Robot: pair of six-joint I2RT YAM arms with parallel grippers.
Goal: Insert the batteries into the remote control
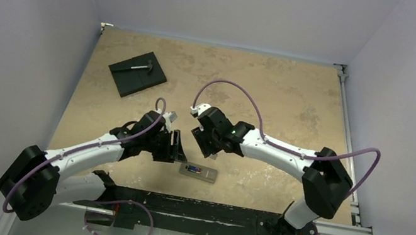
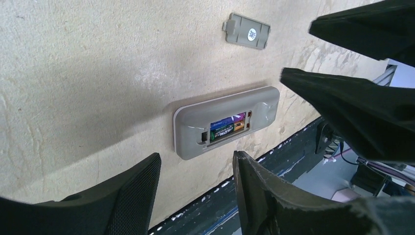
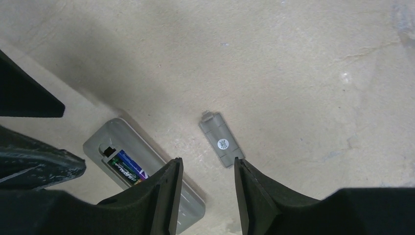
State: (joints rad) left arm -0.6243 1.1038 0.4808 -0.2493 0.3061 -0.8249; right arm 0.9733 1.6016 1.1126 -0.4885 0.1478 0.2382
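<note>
The remote control (image 1: 197, 171) lies grey back up near the table's front edge, its recess open. Both batteries (image 2: 227, 128) sit side by side in the recess, one bluish-purple, one green and gold. They also show in the right wrist view (image 3: 126, 169) inside the remote (image 3: 100, 139). My left gripper (image 1: 178, 147) is open and empty, hovering just left of the remote; its fingertips (image 2: 147, 181) frame one end of the remote. My right gripper (image 1: 207, 143) is open and empty, just behind the remote. The right gripper (image 3: 206, 169) hangs over the loose cover.
A small grey battery cover (image 3: 221, 139) lies loose on the table beyond the remote, also in the left wrist view (image 2: 247, 31). A black square slab (image 1: 137, 77) with a small grey hammer-like tool (image 1: 140, 67) lies at the back left. The black front rail (image 1: 209, 210) runs close to the remote.
</note>
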